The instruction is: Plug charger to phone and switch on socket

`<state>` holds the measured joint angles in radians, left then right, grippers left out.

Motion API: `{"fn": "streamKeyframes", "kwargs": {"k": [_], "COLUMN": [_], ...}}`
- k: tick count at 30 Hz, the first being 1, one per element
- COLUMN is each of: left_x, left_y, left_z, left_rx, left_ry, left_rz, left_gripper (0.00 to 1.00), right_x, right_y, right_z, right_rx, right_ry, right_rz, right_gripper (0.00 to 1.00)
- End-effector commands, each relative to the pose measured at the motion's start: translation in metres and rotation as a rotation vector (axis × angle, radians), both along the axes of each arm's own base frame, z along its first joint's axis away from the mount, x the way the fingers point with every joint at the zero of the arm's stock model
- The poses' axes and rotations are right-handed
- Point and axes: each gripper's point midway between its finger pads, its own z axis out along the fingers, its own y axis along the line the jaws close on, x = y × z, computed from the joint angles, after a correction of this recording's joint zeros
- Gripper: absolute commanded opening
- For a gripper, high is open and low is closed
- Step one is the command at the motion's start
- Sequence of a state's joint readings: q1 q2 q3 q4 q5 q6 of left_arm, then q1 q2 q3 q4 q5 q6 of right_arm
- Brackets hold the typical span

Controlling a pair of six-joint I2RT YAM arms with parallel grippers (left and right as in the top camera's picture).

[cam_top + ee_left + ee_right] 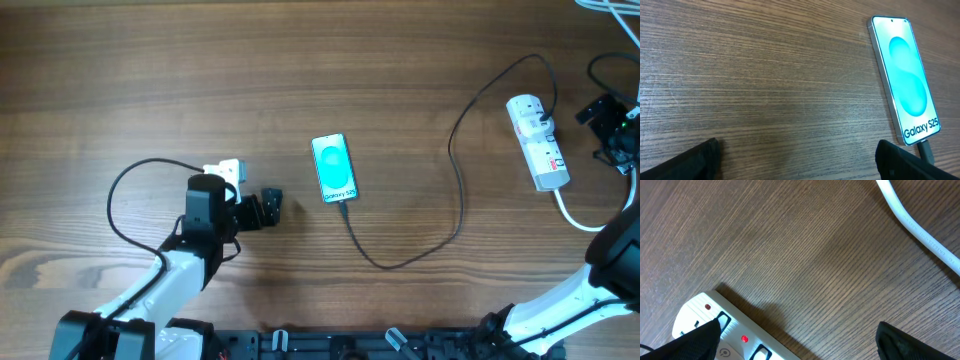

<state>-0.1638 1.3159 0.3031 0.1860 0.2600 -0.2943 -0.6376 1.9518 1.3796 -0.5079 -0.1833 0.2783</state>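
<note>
On wooden surface point(120, 80), both hands spread wide, gripping nothing. Socket point(537, 142) lies just in front of right hand point(605, 130) (small red dot point(744, 339) glowing on its top). Phone point(334, 168), screen up, sits ahead of left hand point(270, 207), off to its right, apart. Charger point(455, 190) runs from phone's near end, looping round to socket.

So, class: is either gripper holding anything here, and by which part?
Nothing is held. The left gripper stands open near the phone, the right gripper open by the socket; neither clamps anything.
</note>
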Motion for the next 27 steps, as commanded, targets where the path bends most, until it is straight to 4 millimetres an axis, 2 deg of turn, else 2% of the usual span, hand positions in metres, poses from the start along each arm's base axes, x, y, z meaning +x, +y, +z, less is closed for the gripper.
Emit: {"fn": "streamKeyframes", "kwargs": {"k": [1,10,17,27], "left_x": [-0.027,-0.035,-0.048,-0.053], "left_y": [0.001,0.006,0.009,0.01], "left_z": [-0.027,-0.034,-0.045,-0.049], "left_rx": [-0.001,0.016,0.021,0.025], "left_ry": [0.082,0.091,0.109,0.111], "left_rz": [-0.005,0.008,0.01,0.012], "left_gripper": [1.0,1.0,1.0,1.0], "right_x": [0.003,0.003,0.003,0.003], "right_y": [0.003,0.003,0.003,0.003], "right_z": [0.009,0.009,0.009,0.009], "right_rx": [-0.012,-0.013,-0.012,-0.012], "right_ry": [-0.021,-0.021,-0.021,-0.02], "right_rz": [0.02,0.02,0.02,0.02], "right_gripper": [1.0,1.0,1.0,1.0]}}
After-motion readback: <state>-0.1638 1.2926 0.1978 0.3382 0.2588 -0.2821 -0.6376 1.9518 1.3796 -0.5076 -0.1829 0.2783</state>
